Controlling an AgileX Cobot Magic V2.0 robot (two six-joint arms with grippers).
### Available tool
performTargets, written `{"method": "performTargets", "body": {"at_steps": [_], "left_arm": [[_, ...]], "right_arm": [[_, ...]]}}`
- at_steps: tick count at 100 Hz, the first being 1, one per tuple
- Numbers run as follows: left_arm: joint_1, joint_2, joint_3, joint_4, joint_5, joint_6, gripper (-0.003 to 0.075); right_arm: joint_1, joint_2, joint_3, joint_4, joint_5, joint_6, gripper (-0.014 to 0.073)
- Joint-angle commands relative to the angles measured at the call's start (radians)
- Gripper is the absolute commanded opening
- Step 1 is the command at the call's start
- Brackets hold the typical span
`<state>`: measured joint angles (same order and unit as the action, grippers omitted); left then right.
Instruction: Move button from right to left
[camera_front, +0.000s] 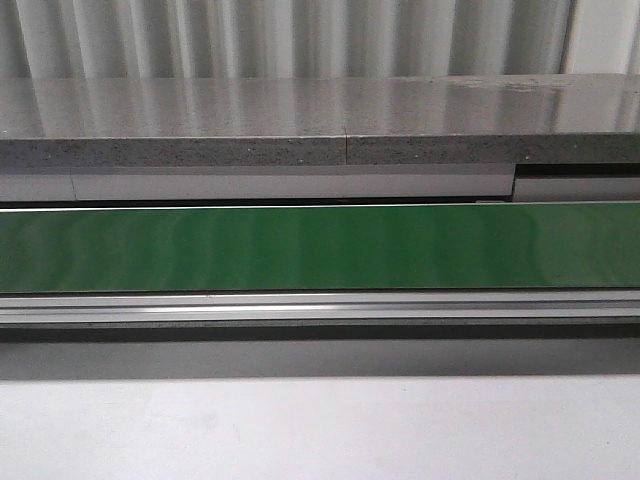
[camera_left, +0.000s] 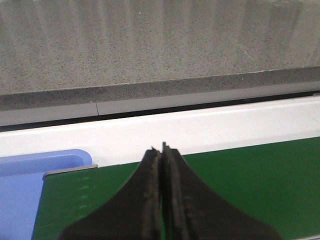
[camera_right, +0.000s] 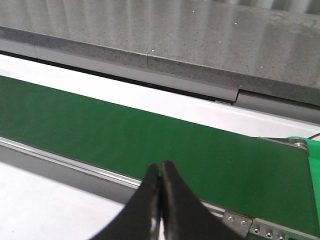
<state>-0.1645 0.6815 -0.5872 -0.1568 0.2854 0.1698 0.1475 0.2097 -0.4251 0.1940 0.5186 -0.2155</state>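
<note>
Green conveyor belt (camera_front: 320, 247) runs across the front view below a grey speckled stone ledge (camera_front: 300, 125), and the button shows in none of the three views.

Both tools hang over that belt with nothing in them. From the left wrist, the left gripper (camera_left: 163, 150) has its dark fingers (camera_left: 145, 200) pressed together tip to tip (only a thin seam runs between them), poised above the belt near its end, where a pale blue tray (camera_left: 30, 170) sits just beside the belt's metal end piece. From the right wrist, the right gripper (camera_right: 161, 166) is likewise pressed closed and holds nothing, hanging above the belt's near aluminium rail (camera_right: 75, 162), with white tabletop (camera_right: 45, 205) on the near side and the belt's other end off to one side.
</note>
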Motion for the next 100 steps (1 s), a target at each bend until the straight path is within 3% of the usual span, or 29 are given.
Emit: {"method": "performTargets", "body": {"at_steps": [1, 34, 55, 74, 100], "left_arm": [[-0.004, -0.046, 0.012, -0.01, -0.078, -0.009, -0.002], [-0.004, -0.195, 0.149, -0.01, -0.08, -0.009, -0.002], [-0.003, -0.211, 0.218, -0.003, -0.171, -0.009, -0.002], [0.0, -0.295, 0.286, 0.244, -0.173, -0.31, -0.002], [0.031, -0.457, 0.395, 0.249, -0.219, -0.248, -0.002]], "right_arm": [[0.002, 0.009, -0.025, 0.008, -0.081, -0.007, -0.0067], [0.002, 0.009, -0.025, 0.008, -0.081, -0.007, -0.0067], [0.002, 0.009, -0.025, 0.008, -0.081, -0.007, -0.0067], [0.002, 0.009, -0.025, 0.008, -0.081, -0.007, -0.0067], [0.002, 0.009, -0.025, 0.008, -0.081, -0.007, -0.0067]]}}
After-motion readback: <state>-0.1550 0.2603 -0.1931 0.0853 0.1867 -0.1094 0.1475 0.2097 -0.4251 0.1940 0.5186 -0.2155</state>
